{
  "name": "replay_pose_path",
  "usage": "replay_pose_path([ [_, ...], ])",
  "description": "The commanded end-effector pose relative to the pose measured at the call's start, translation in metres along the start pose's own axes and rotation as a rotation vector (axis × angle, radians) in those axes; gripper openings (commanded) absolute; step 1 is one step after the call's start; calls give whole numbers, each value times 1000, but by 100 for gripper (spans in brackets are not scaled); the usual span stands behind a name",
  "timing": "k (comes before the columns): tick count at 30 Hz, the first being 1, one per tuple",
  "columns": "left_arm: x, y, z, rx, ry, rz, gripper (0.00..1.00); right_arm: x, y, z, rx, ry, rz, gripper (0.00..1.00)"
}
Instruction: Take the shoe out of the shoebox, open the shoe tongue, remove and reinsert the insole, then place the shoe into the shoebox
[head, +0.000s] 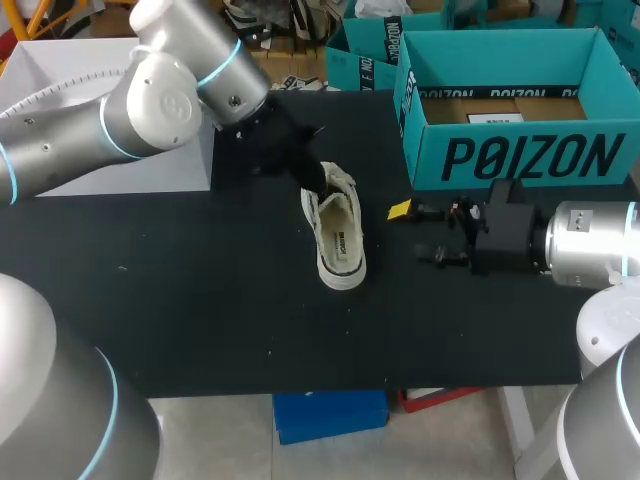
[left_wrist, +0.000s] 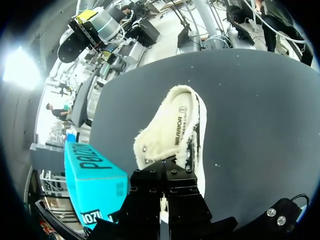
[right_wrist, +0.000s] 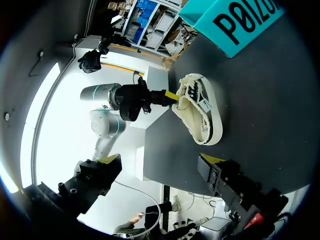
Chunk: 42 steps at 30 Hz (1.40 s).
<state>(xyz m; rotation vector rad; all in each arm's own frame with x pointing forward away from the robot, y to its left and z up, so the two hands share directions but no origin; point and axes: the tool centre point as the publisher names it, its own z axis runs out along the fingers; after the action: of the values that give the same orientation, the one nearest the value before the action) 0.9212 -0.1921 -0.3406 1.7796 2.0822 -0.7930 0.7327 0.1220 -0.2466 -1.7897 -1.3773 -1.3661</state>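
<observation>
Black table (head: 200, 300): is carrying everything; the shoe is already out of its box, so I judge the task to be in its middle stage.
Shoebox (head: 520, 155): teal and open, is standing at the table's far right and serving as the reference point.
Shoe (head: 338, 228): a cream canvas sneaker, is sitting on its sole to the left of the shoebox, apart from it, with the opening facing up.
Left gripper (head: 308, 172): is working at the shoe's end nearest to the shoebox, fingers pressed together on a thin bit of the lace end, probably the tongue.
Right gripper (head: 418, 232): is hanging just in front of the shoebox, between it and the shoe, fingers spread and holding nothing.
Insole (left_wrist: 179, 122): is lying flat inside the shoe, not lifted.
Step in hand: likely opening the tongue, ready for the insole.
Doing it well: the left should be drawing the tongue back while pinning the shoe; the right should be pinching only the insole's heel edge and peeling it up slowly.
Risk: the light shoe sliding or tipping.
</observation>
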Motion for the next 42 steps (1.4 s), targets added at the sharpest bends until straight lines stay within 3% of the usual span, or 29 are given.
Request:
replay_pose_path([
  [1, -5, 5, 8, 5, 17, 3, 1, 0, 0, 0, -1, -2, 0, 100],
  [11, 0, 0, 21, 32, 66, 24, 1, 0, 0, 0, -1, -2, 0, 100],
  [19, 22, -9, 21, 75, 110, 14, 0, 0, 0, 0, -1, -2, 0, 100],
  [23, 26, -2, 11, 71, 118, 12, 1, 0, 0, 0, -1, -2, 0, 100],
  [29, 12, 3, -17, 31, 83, 26, 4, 0, 0, 0, -1, -2, 0, 100],
  [34, 3, 5, -33, 7, 73, 38, 14, 0, 0, 0, -1, -2, 0, 100],
  [39, 9, -1, -39, 7, 78, 0, 35, 0, 0, 0, -1, -2, 0, 100],
  [40, 11, -2, -41, 15, 50, -25, 44, 0, 0, 0, -1, -2, 0, 100],
  [41, 13, -3, -44, 31, 17, -51, 66, 0, 0, 0, -1, -2, 0, 100],
  [42, 15, -4, -46, 38, -4, -76, 100, 0, 0, 0, -1, -2, 0, 100],
])
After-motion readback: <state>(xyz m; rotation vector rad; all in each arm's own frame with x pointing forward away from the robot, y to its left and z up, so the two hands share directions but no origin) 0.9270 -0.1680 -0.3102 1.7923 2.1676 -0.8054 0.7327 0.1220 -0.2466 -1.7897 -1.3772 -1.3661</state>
